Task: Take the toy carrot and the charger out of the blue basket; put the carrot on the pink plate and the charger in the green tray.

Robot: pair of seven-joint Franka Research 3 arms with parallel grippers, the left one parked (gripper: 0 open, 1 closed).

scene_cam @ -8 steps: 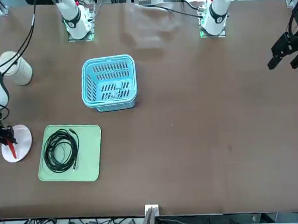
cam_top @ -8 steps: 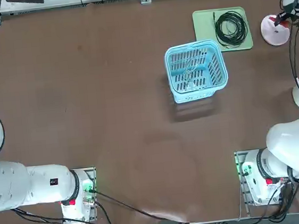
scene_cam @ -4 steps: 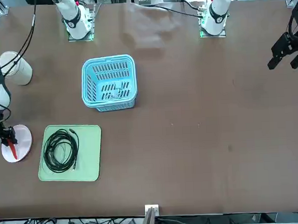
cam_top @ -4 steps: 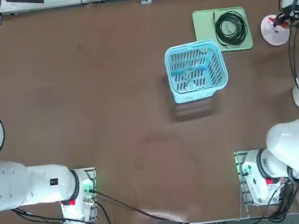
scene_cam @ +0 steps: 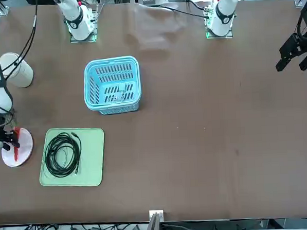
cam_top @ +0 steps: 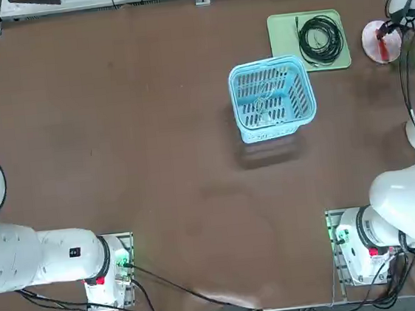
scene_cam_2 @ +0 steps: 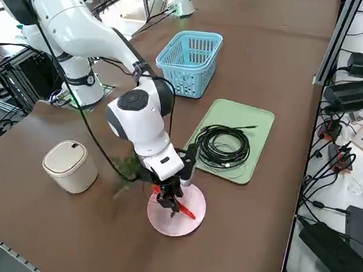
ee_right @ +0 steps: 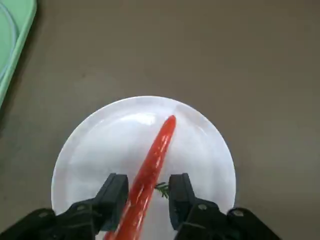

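The toy carrot [ee_right: 150, 165] lies slanted on the pink plate [ee_right: 100, 145], at the table's far right [cam_top: 369, 34]. My right gripper [ee_right: 148, 182] hovers low over the plate and is open, a finger on either side of the carrot's thick end, with a gap showing on one side. From the side view the gripper [scene_cam_2: 168, 200] points straight down over the carrot [scene_cam_2: 188, 211]. The blue basket [cam_top: 265, 66] stands mid-table with the pale charger [cam_top: 261, 104] on its floor. Just beyond it lies the green tray [cam_top: 284, 32], next to the plate.
A coiled black cable [cam_top: 320, 38] fills most of the green tray. A white lidded canister [scene_cam_2: 69, 163] stands near my right arm, on the robot's side of the plate. Cables and power bricks line the shelf past the table's far edge.
My right gripper's fingers have spread apart over the plate. The carrot has settled onto the plate and now shows there in the top view.
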